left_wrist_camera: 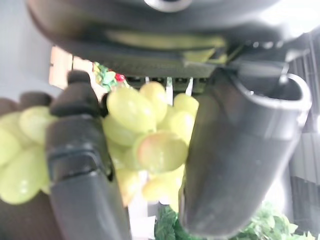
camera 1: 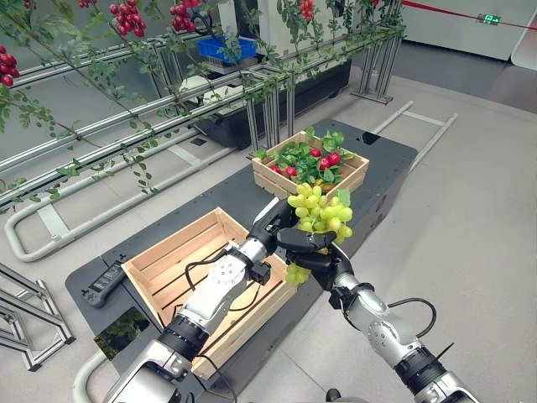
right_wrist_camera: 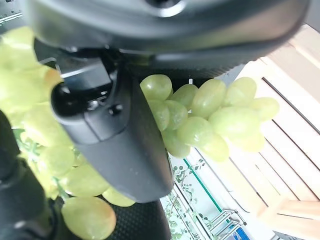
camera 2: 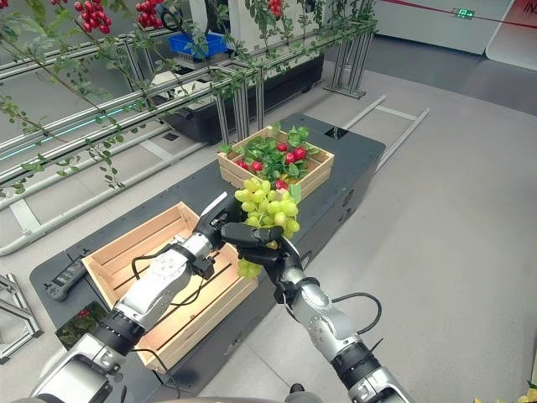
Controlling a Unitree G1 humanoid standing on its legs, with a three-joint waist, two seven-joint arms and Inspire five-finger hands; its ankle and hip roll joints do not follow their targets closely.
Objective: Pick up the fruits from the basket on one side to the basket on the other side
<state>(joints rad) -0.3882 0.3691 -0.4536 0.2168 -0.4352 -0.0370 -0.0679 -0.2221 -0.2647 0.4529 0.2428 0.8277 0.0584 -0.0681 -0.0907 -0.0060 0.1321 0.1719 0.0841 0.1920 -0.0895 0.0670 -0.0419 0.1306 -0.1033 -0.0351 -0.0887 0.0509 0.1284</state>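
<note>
Holding the bunch of green grapes (camera 1: 320,214) between both crates, your right hand (camera 1: 312,248) grips it from beneath; your left hand (camera 1: 270,225) is letting go of it; the empty slatted wooden crate (camera 1: 172,252) lies toward your left, just beside.

crates (camera 1: 180,256): pale slatted wood | grapes (camera 1: 320,211): glossy | platform (camera 1: 394,159): matt black

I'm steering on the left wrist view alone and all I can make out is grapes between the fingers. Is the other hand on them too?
Observer: Yes, the right hand is curled round the grape bunch, opposite the left hand.
Operator: Where is the bunch hanging?
Observer: Above the dark table, between the two crates.
Operator: Anything in the crate on the left?
Observer: The near crate holds no fruit; the far crate holds leaves and red fruits.
</note>
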